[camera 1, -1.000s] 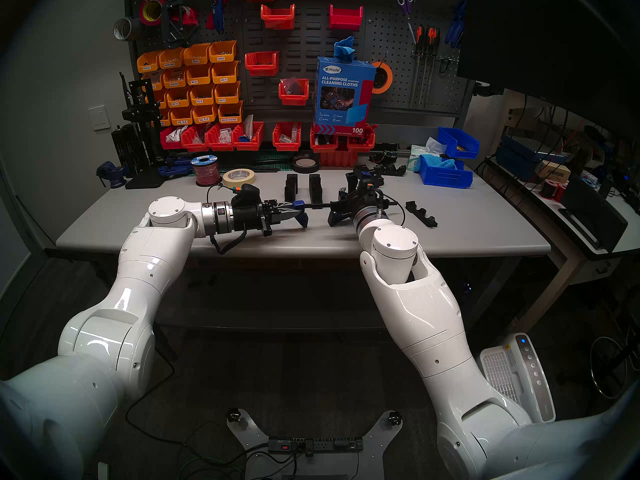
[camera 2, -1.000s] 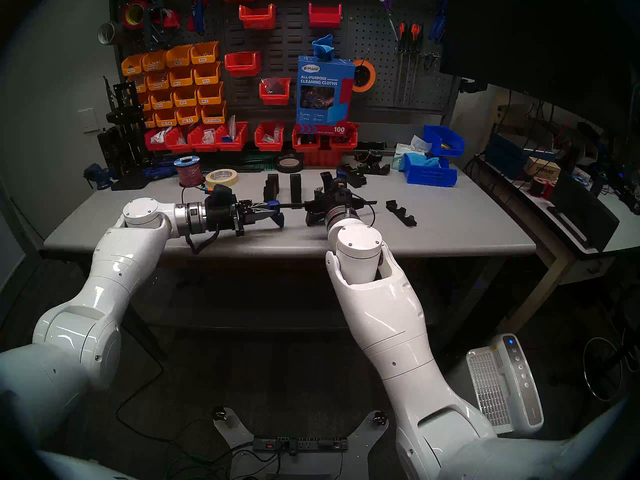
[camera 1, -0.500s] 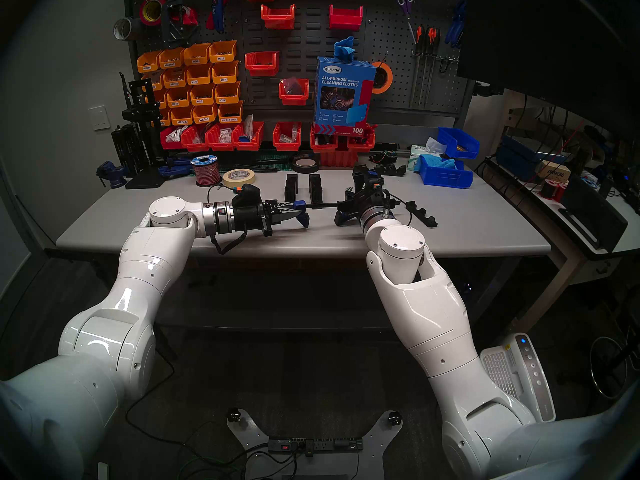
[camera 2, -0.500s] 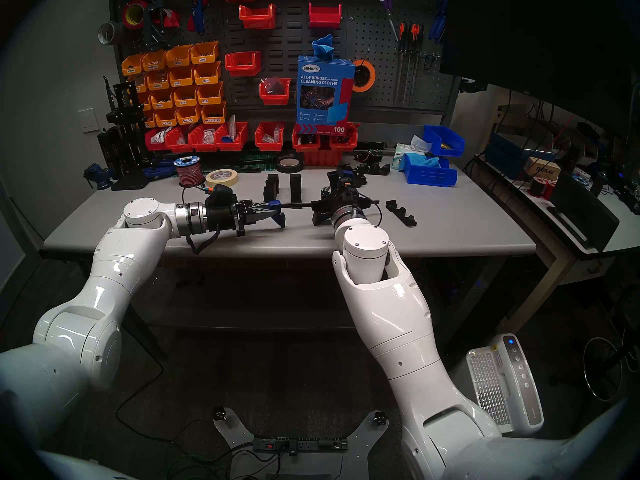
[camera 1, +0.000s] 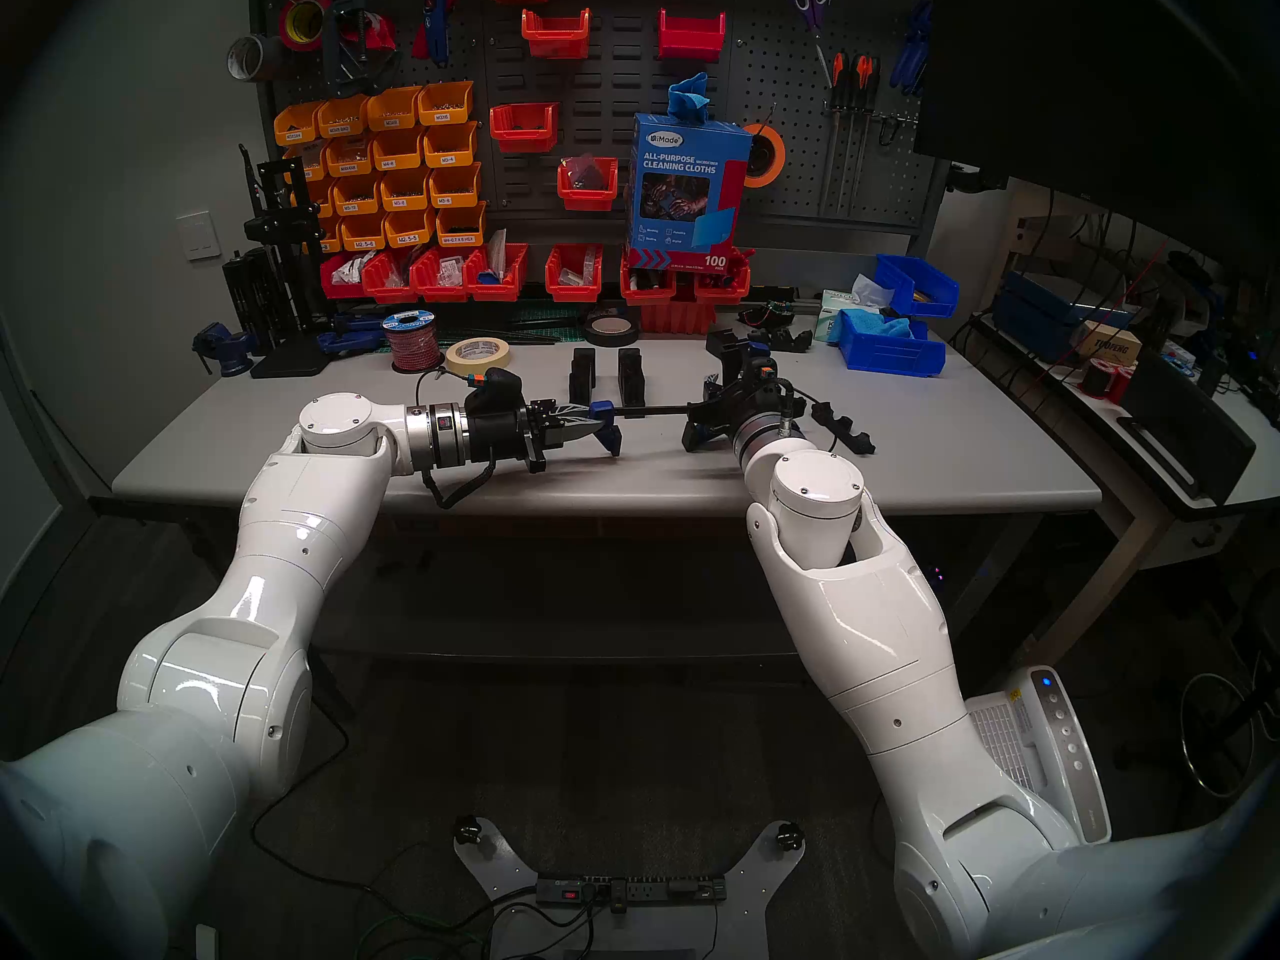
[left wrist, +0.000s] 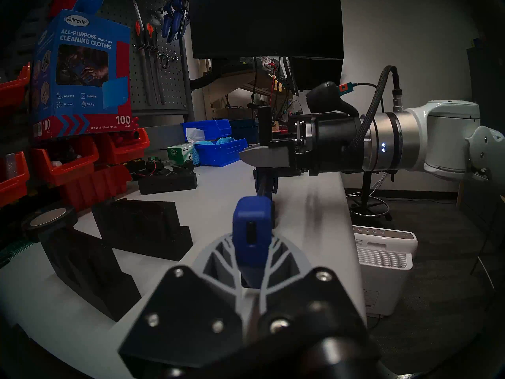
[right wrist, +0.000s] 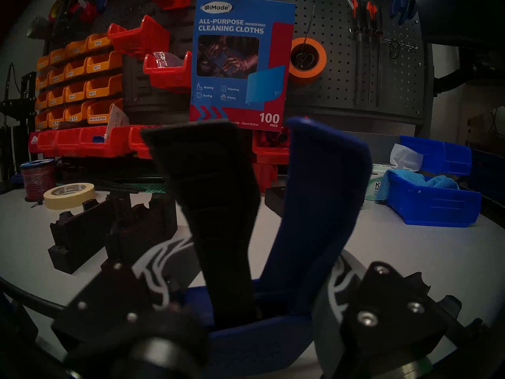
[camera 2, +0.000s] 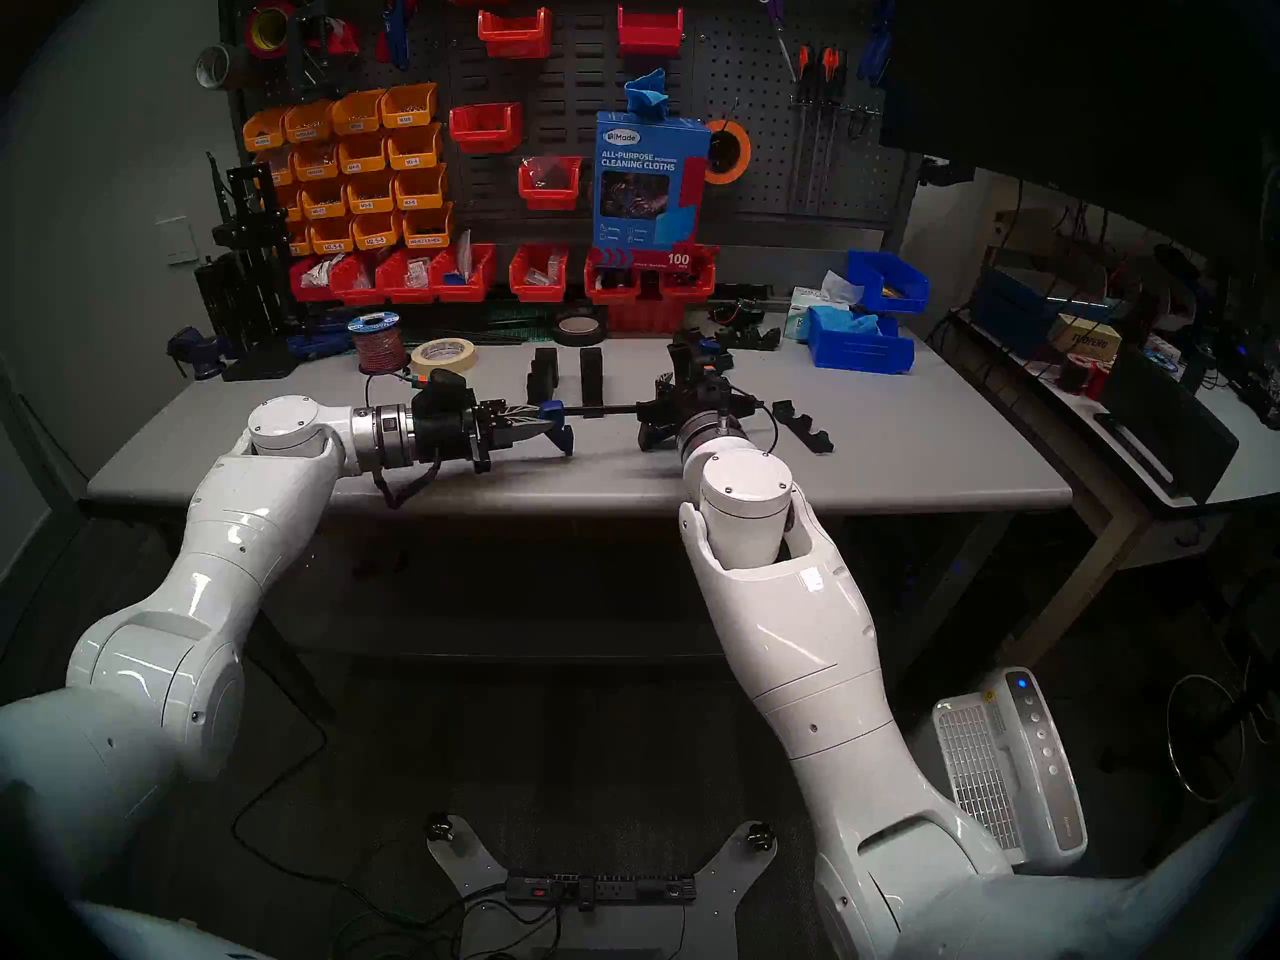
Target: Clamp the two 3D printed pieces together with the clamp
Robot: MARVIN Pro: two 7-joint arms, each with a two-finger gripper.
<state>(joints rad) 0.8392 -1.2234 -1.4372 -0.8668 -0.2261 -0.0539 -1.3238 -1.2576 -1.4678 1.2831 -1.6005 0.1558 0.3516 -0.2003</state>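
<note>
A: Pegboard and rows of orange and red bins close off the back of the grey workbench (camera 1: pixel 900 467), and the clamp (camera 1: pixel 644 411) hangs above its front half, bar running straight across from one arm to the other.

B: Who has which end?

A: The left gripper (camera 1: pixel 589 429) has its fingers pressed onto the blue end jaw (left wrist: pixel 252 228). The right gripper (camera 1: pixel 710 401) is pinched on the handle body; its wrist view shows the black trigger (right wrist: pixel 216 206) and the blue handle (right wrist: pixel 322 200) standing up between its fingers (right wrist: pixel 161 260).

B: And the two 3D printed pieces?

A: Both stand upright on the bench, the left piece (camera 1: pixel 582 374) and the right piece (camera 1: pixel 630 373), side by side with a gap between them. They sit just behind the bar, toward the pegboard, at its left end, by the blue end jaw.

B: So the clamp's jaws straddle them already?

A: Not both; only the right block lies between the two jaws as the head view shows it. And the bar is nearer the robot and seems higher than the tabletop, so the clamp likely has to go back and down over them. The left gripper looks nearer to them.

B: Anything in the way?

A: A roll of masking tape (camera 1: pixel 478 356) and a wire spool (camera 1: pixel 410 341) sit to the left, a notched black strip (camera 1: pixel 841 429) right beside the right wrist. Between bar and blocks nothing shows.
</note>
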